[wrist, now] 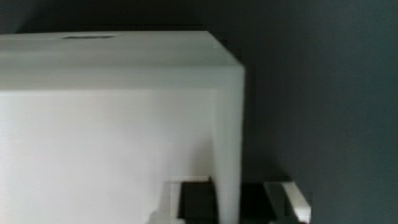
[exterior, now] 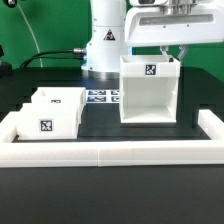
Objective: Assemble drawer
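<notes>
The drawer's tall white casing stands open-topped on the dark table at the exterior view's right, a square tag on its far inner wall. My gripper hangs over its far right top edge. In the wrist view the casing fills the left of the frame, and its thin side wall runs between my fingers, whose dark pads lie against it on both sides. My gripper is shut on that wall. Two small white trays sit close together at the exterior view's left.
A long low white rail runs along the front and turns back at both ends. The marker board lies between the trays and the casing. The robot's white base stands behind, beside black cables.
</notes>
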`<state>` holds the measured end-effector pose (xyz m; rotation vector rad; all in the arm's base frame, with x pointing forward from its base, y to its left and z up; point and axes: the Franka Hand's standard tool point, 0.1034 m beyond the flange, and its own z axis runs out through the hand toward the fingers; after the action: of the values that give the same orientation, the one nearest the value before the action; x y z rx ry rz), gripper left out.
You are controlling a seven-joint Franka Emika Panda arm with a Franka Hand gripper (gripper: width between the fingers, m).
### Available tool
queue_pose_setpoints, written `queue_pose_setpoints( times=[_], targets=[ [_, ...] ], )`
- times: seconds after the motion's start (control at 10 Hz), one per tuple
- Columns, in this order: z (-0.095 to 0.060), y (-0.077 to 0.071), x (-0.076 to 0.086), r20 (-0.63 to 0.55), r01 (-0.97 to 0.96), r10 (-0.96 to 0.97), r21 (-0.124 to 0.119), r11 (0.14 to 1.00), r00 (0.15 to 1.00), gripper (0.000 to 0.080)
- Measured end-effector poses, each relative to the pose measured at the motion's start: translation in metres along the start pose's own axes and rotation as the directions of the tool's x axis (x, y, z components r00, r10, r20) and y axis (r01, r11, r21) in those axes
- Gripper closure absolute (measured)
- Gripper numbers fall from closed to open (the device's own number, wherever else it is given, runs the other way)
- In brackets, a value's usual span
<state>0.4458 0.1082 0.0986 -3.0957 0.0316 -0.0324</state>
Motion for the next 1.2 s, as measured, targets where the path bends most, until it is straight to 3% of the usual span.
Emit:
queue_pose_setpoints(
  times=[0.6, 0.9, 1.2],
  targets=[
    [0.001, 0.012, 0.104, -0.135, 0.057, -0.053, 0.024, 0.998, 0.989, 0.0762],
    [0.0, 0.012, 0.108, -0.154, 0.057, -0.052, 0.026, 0.998, 0.987, 0.0762],
    [-0.002, 0.009, 0.111, -0.158, -0.084, 0.093, 0.062, 0.995, 0.983, 0.0762]
  ],
)
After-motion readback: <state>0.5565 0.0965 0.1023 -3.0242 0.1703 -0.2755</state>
